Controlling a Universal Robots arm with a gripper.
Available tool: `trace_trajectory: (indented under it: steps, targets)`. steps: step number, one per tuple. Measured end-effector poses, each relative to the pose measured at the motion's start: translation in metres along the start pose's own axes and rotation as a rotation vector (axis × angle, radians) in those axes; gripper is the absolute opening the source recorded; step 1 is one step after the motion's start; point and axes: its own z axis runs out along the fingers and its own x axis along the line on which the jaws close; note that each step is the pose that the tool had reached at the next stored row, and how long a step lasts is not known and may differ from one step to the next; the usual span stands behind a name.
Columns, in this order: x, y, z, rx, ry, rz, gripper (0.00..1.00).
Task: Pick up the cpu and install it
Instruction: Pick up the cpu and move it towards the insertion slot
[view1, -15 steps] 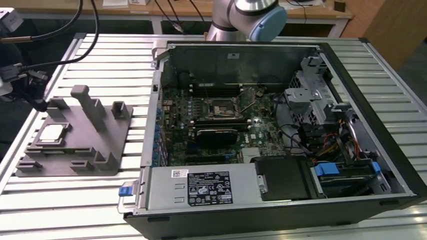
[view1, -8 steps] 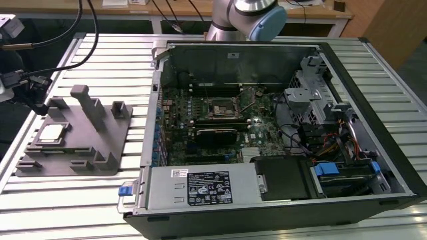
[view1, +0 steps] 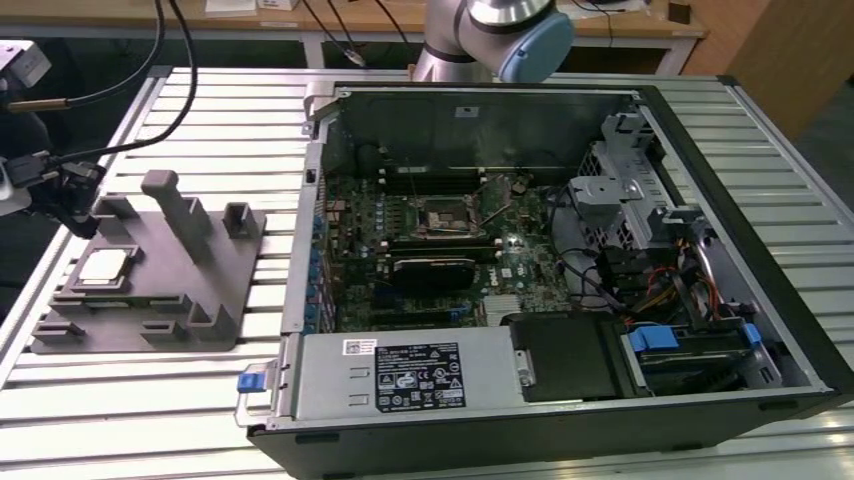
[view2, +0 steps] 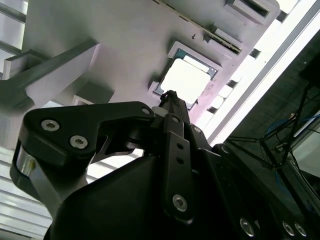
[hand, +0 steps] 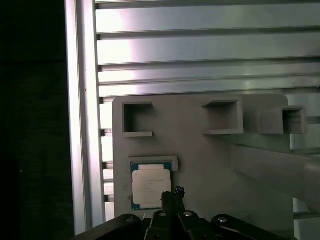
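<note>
While the cpu (hand: 150, 186) lies in the grey holder (hand: 200, 150) (lower centre, first wrist view), the gripper (hand: 173, 193) is poised near it, clenched on nothing. Pick-up is judged in hand; centred alignment is called for.

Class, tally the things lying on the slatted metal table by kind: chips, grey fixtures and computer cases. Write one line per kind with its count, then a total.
cpu: 1
grey fixture: 1
open computer case: 1
Total: 3
</note>
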Motion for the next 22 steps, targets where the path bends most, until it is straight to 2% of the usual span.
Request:
trace_trajectory:
  steps: [15,22]
  targets:
    - [0.0006,-0.0104,0.0257,0.0001,0.0021,0.000,0.11]
    - [0.0010,-0.0112,0.0361,0.0019,0.0098,0.000,0.11]
